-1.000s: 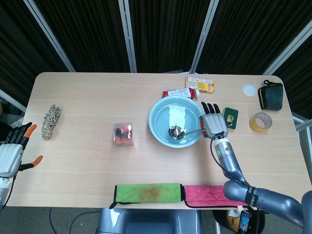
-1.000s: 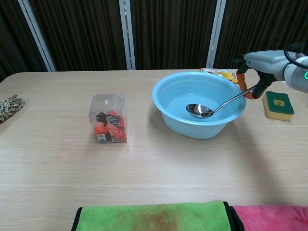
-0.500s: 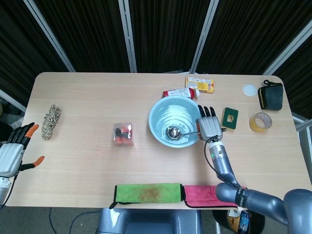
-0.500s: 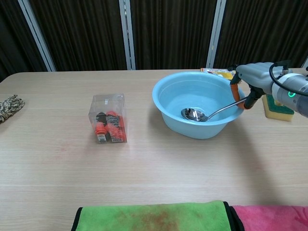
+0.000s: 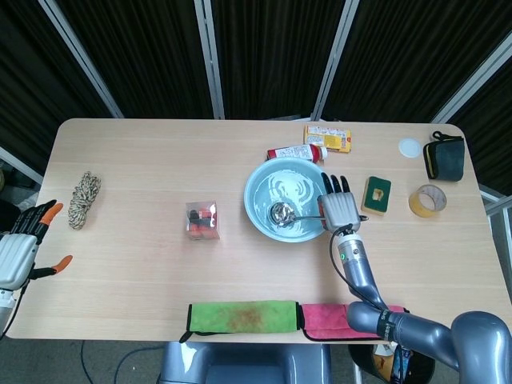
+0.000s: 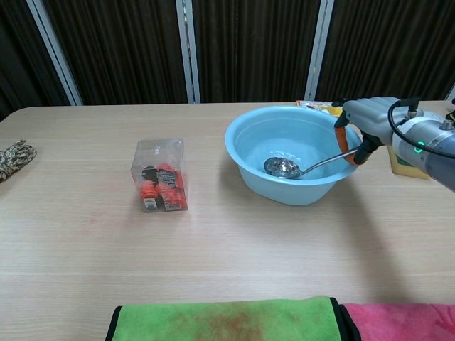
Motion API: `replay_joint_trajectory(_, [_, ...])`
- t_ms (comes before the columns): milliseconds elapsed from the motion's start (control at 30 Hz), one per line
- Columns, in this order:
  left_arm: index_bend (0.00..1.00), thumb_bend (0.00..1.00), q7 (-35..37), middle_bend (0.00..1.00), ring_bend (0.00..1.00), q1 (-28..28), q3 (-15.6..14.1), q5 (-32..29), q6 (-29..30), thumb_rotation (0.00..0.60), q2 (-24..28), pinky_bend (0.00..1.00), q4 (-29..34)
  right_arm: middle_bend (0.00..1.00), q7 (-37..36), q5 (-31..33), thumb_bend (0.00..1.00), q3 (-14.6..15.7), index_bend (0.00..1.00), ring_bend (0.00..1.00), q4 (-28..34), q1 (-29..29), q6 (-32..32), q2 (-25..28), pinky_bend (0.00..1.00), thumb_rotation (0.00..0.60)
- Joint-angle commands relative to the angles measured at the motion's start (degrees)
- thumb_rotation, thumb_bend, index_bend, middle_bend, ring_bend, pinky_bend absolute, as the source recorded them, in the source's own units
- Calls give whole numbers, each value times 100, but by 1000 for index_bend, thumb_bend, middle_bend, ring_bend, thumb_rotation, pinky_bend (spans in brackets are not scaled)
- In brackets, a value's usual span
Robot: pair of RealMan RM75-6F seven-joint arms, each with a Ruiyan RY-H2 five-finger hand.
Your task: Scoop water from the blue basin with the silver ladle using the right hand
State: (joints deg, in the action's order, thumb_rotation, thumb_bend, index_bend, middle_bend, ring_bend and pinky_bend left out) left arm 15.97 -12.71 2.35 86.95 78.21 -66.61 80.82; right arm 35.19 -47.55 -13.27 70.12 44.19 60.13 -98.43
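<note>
Right hand point(image 6: 361, 117) at the basin's right rim, fingers closed around the end of the ladle point(image 6: 302, 168) handle. Ladle: silver, polished, round bowl, thin curved handle. Ladle bowl low inside the basin point(image 5: 258, 210), near the middle, handle rising rightward over the rim to the hand. From the head view, ladle point(image 5: 290, 214) bowl left of centre, right hand point(image 5: 337, 210) knuckles up, fingers pointing away from the robot.

Basin: light blue, round, set right of table centre. Shallow water inside, rippled, with light reflections on the surface; ladle bowl in or at the water, depth not discernible.

Left hand point(image 5: 20, 248) at the table's left edge, well apart from everything, fingers spread, holding nothing.

Clear box point(image 6: 159, 175) left of the basin, upright, containing small red and black items; kind not discernible. Rope coil point(image 5: 83, 199) near the left end of the table point(image 5: 160, 152).

Behind the basin: red tube point(image 5: 296, 152) lying flat, yellow packet point(image 5: 326, 138) just beyond it. Right of the basin: green-and-yellow sponge point(image 5: 376, 194), tape roll point(image 5: 426, 200), dark pouch point(image 5: 445, 157), white lid point(image 5: 409, 146).

Along the near edge: green cloth point(image 5: 244, 316) and pink cloth point(image 5: 340, 319), folded, side by side.
</note>
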Motion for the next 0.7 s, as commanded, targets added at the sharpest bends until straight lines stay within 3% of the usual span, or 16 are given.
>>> replay_joint_trajectory(33, [0,237,-5,0,0,2,-2,5,9,600,2,0,10,0,6,-24,367,5,641,0,46,-27,30,16,0,600])
replay_joint_trajectory(700, [0,237,161,0,0,56,-38,85,146,600,49,0,-20,0,102,-97,367,-162,640,0,794,-124,300,380,0,600])
